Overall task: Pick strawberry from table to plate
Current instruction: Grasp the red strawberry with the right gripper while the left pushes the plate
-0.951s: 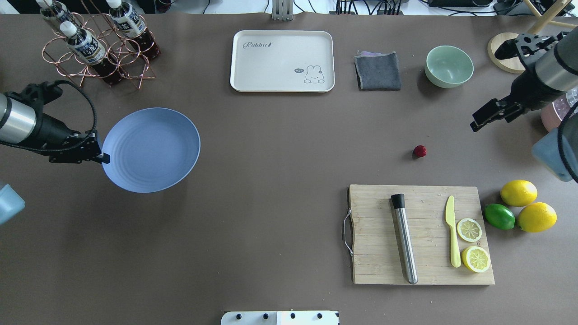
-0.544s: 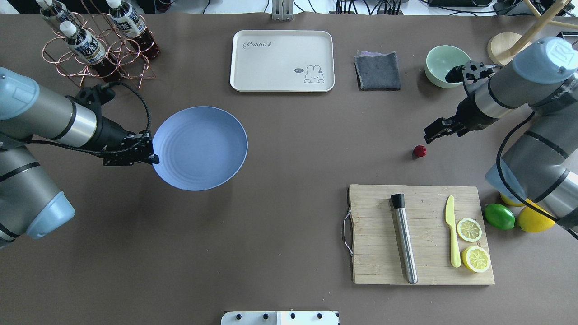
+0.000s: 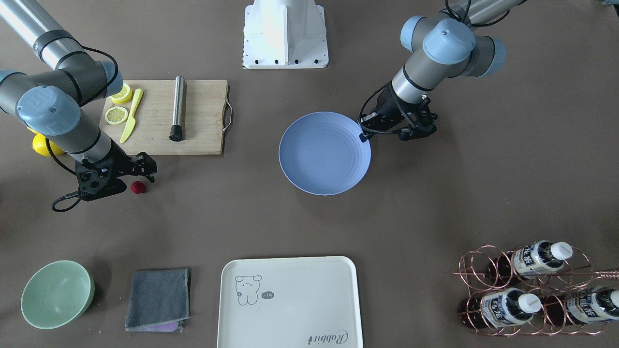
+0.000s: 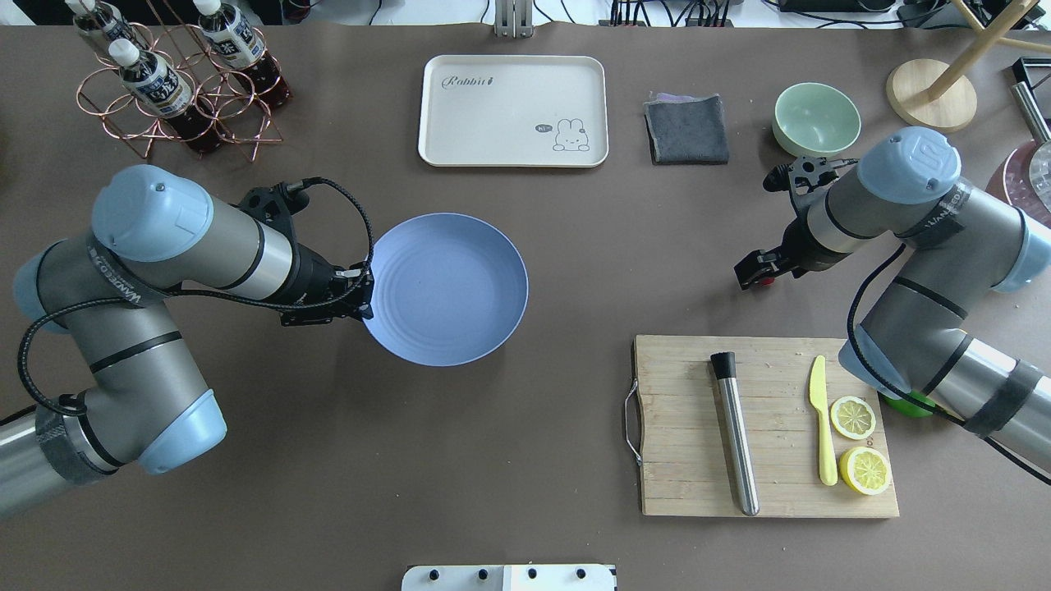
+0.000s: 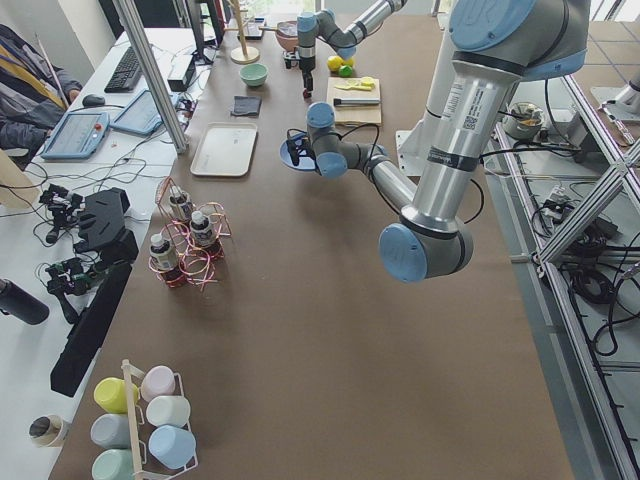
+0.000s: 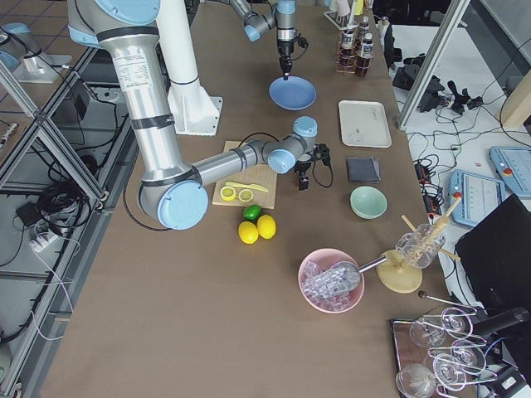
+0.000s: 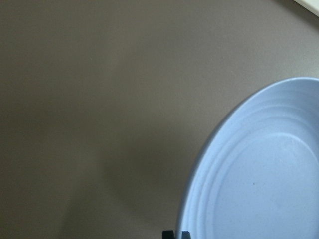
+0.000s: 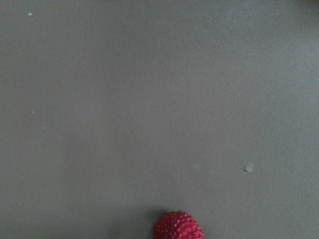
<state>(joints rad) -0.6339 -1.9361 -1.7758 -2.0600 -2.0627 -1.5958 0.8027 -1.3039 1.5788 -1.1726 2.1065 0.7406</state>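
The small dark-red strawberry (image 3: 138, 187) lies on the grey-brown table (image 4: 575, 246), right of centre in the overhead view. It also shows at the bottom edge of the right wrist view (image 8: 178, 226). My right gripper (image 4: 751, 272) hangs low just over it, open, with nothing between its fingers; seen from overhead it covers most of the berry. The round light-blue plate (image 4: 447, 287) is near the table's middle. My left gripper (image 4: 361, 297) is shut on the plate's left rim, and the plate casts a shadow on the table below it.
A wooden cutting board (image 4: 681, 460) with a steel muddler, a yellow knife and two lemon halves lies just in front of the strawberry. A mint bowl (image 4: 817, 119), grey cloth (image 4: 687, 129), cream tray (image 4: 513, 111) and bottle rack (image 4: 181, 82) line the far side.
My left arm has carried the plate rightward to the table's middle. My right gripper has swung left and come down over the strawberry.
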